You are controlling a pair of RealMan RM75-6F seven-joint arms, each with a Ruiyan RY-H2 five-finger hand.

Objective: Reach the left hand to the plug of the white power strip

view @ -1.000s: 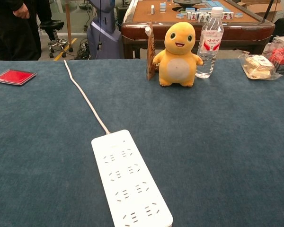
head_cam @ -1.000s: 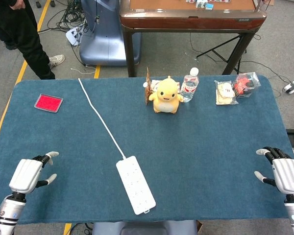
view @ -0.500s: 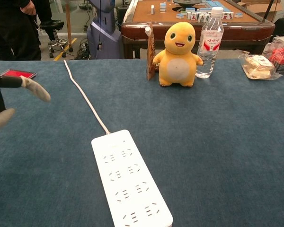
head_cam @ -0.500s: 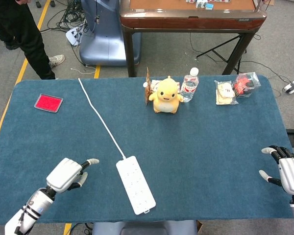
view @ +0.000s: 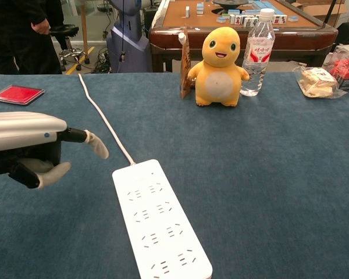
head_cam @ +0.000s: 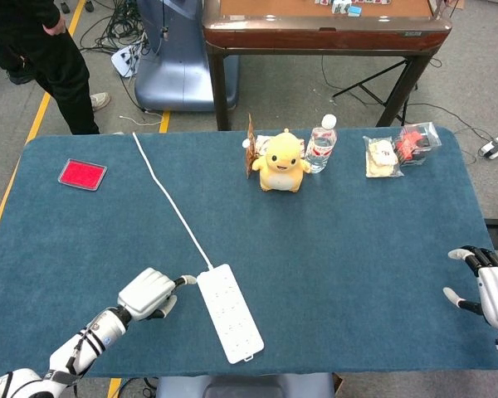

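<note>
The white power strip lies flat near the table's front edge, angled slightly. Its white cord runs from the strip's far end diagonally to the far left table edge and drops out of sight; no plug shows in either view. My left hand hovers just left of the strip's cord end, holding nothing, one fingertip stretched toward the cord and not touching it. My right hand hangs at the table's right edge with its fingers apart, seen only in the head view.
A yellow plush toy, a water bottle and snack bags stand along the far edge. A red pad lies at the far left. A person stands beyond the table's left corner.
My left hand has swept right and down from the front left corner to just beside the strip's cord end. The right hand has drifted slightly outward. The strip has not moved.
</note>
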